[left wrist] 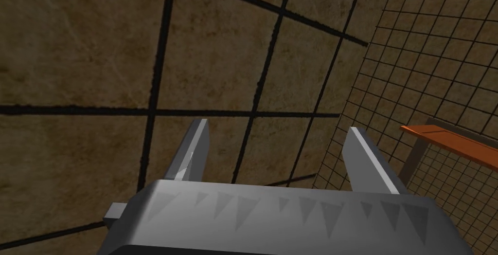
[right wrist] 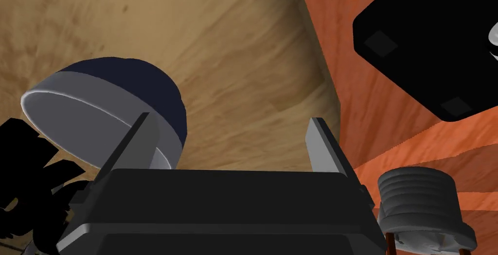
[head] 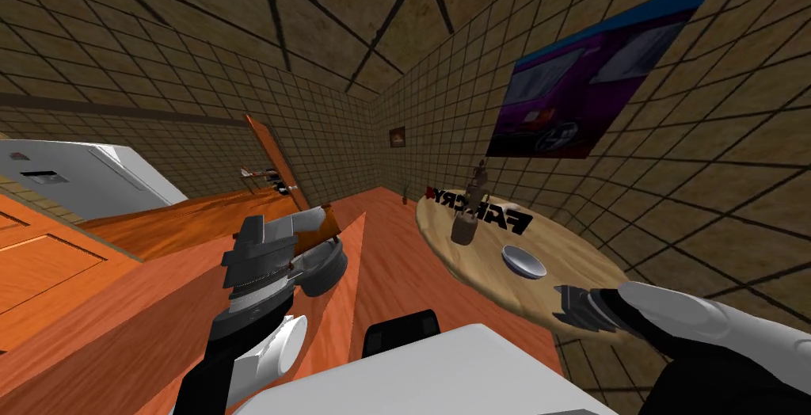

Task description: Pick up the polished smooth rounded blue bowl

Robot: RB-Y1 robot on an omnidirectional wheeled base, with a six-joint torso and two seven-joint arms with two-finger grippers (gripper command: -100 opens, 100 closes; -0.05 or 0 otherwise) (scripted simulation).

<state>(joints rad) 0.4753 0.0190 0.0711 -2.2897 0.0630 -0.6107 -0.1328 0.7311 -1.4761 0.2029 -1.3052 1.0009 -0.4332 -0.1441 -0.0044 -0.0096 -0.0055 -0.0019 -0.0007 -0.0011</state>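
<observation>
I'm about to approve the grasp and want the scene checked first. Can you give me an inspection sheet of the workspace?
Surface: round wooden table, black lettering across it.
Job's things: blue bowl, upright on the table, pale inside, not held.
Clutter: brown figure beyond the bowl, taller figure behind it.
Grippers: right gripper open, low by the bowl, which sits beside one finger, not between the two; left gripper open, raised away from the table.
Cables: nothing seen.
Surroundings: tiled walls, car poster, orange floor.
</observation>
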